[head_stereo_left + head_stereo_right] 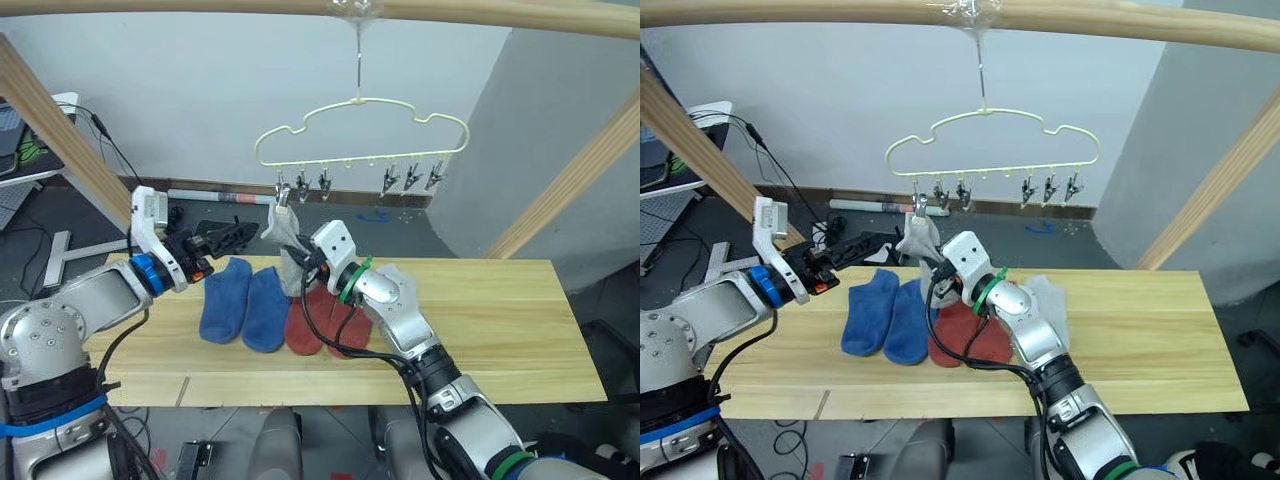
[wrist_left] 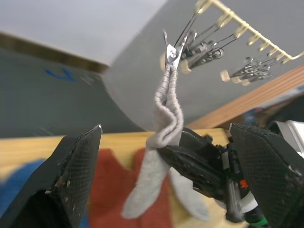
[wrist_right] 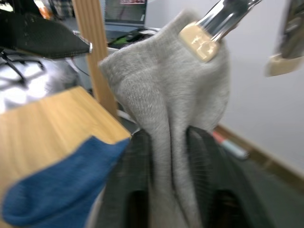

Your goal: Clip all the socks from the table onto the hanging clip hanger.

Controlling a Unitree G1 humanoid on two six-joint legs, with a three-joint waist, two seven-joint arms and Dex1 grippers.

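Basically right end effector (image 1: 300,262) pinching grey sock (image 1: 287,240) hanging off leftmost clip of clip hanger (image 1: 362,135); left end effector (image 1: 232,236) wide open nearby. Blue socks (image 1: 243,304), red socks (image 1: 325,322) flat on bench (image 1: 500,320).

i can't read any text, label, brand or number in these views. the clip hanger (image 1: 362,135), the socks (image 1: 245,305) and the table (image 1: 500,330) carry no print that i can make out, and nothing near either gripper's fingers bears lettering.
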